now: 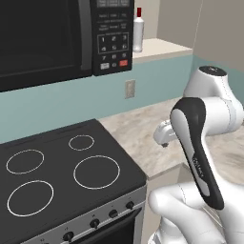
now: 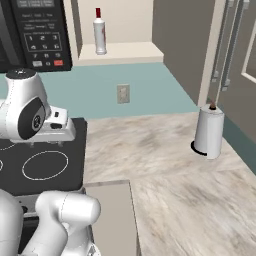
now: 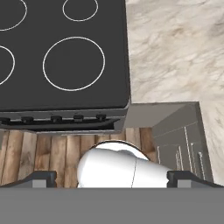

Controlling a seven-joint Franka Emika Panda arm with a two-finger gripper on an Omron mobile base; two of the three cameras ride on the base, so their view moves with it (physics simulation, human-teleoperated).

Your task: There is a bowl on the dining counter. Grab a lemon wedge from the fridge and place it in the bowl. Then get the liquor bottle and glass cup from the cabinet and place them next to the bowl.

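The liquor bottle (image 1: 138, 29) (image 2: 100, 31), clear with a red cap, stands upright on an open cabinet shelf just right of the microwave (image 1: 45, 38). My gripper (image 3: 113, 177) (image 2: 54, 131) hangs well below and in front of it, over the right front edge of the black stove (image 3: 65, 57), pointing down. Its fingertips (image 3: 43, 177) stand wide apart, open, with nothing between them. Tall grey doors with two long vertical handles, those of a wall cabinet, hang at the far right. The bowl, lemon wedge, glass cup and dining counter are out of view.
A beige marbled wall counter (image 2: 165, 150) runs right of the stove. On it stands a white paper towel roll (image 2: 208, 131) near the grey wall cabinet. A wall outlet (image 2: 123, 93) sits on the teal backsplash. Wooden floor (image 3: 43, 153) lies below the stove front.
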